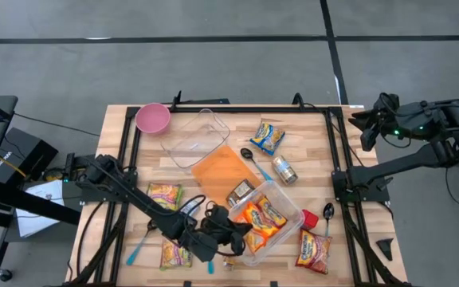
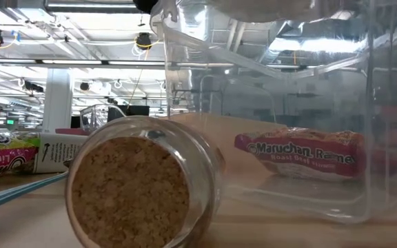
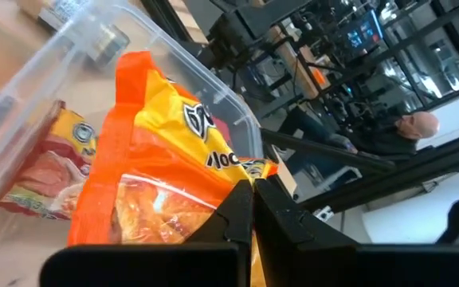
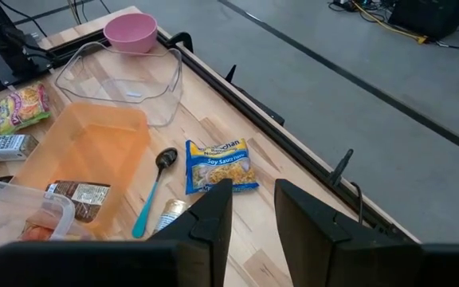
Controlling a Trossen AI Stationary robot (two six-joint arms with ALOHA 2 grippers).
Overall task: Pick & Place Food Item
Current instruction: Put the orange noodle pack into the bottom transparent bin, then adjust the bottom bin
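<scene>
An orange-and-yellow noodle packet [image 3: 162, 163] is held by my left gripper [image 3: 252, 191], which is shut on it at the near-left corner of a clear plastic bin [image 1: 287, 209]. From above, the packet [image 1: 254, 238] shows just within the bin's left wall. Inside the bin lies another red-and-yellow packet [image 3: 50, 163]. In the low view a ramen packet [image 2: 302, 151] shows through the bin's wall [image 2: 364, 103]. My right gripper [image 4: 253, 199] waits high beyond the table's right edge, open, with nothing between its fingers. My left gripper pinches the packet between its two fingers at one end, by the yellow edge [image 3: 231, 177]. The fingers come nearly level, slanting slightly down, from the table's left. The packet stands out beyond the fingertips, tilted, over the bin; whether it rests on anything I cannot tell.
A cork-lidded jar [image 2: 140, 189] lies on its side near the front edge. Also on the table: a pink bowl [image 1: 153, 118], an empty clear container [image 1: 198, 137], an orange tray [image 1: 221, 171], a blue packet [image 1: 268, 135], a can [image 1: 284, 169], spoons and several more packets.
</scene>
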